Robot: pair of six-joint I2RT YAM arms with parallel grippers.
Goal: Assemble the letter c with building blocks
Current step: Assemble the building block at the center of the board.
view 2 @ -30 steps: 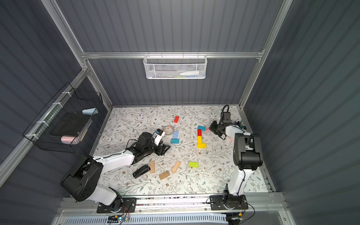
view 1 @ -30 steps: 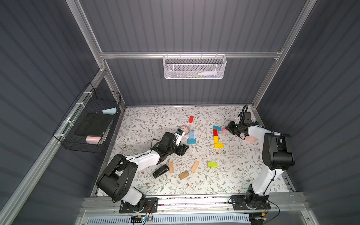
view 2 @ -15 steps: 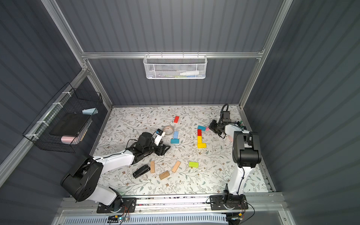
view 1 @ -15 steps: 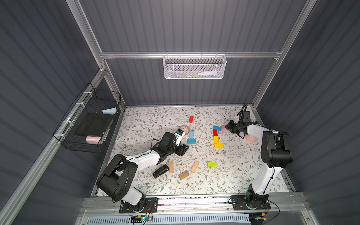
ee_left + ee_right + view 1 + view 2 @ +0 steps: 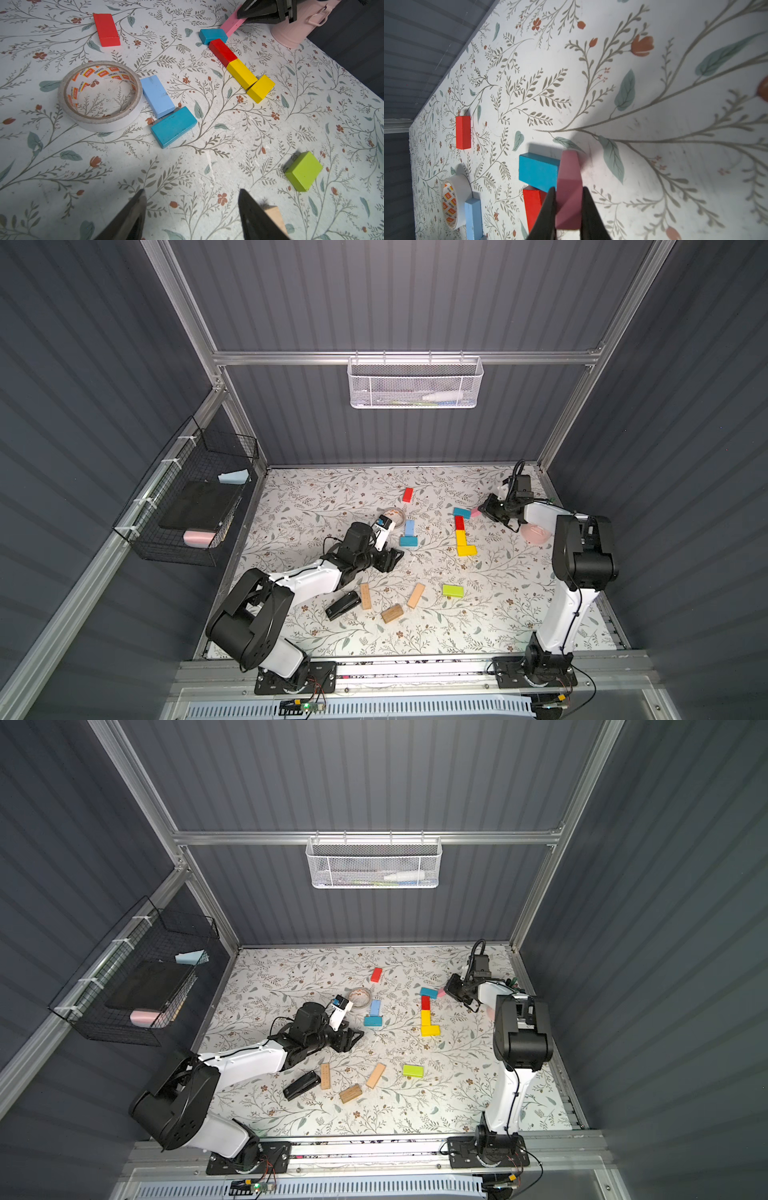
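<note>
Right arm point(image 5: 582, 547) elbow shifted slightly toward 9 o'clock since earlier frame; pink block moved slightly with it, nudging teal block; other building blocks point(image 5: 460, 537) unmoved.
Right gripper point(image 5: 569, 189): clamped on pink block point(image 5: 569, 172), clear in both wrist views; block just beside teal block point(image 5: 538, 169), 2 o'clock on bench point(image 5: 519, 614).
Left gripper point(image 5: 192, 190): jaws apart, empty, over bare bench, per left wrist view.
Stapler point(image 5: 343, 605): top views only.

Only legible print found: tape roll point(image 5: 104, 125), inner cardboard core, left wrist view. Repeated orange labels point(image 5: 88, 72) with white lettering run round the core; the Latin word looks like "deli", with smaller characters beside it that are too fine to read. The same labels point(image 5: 450, 207) show in the right wrist view, but are blurred and unreadable there
</note>
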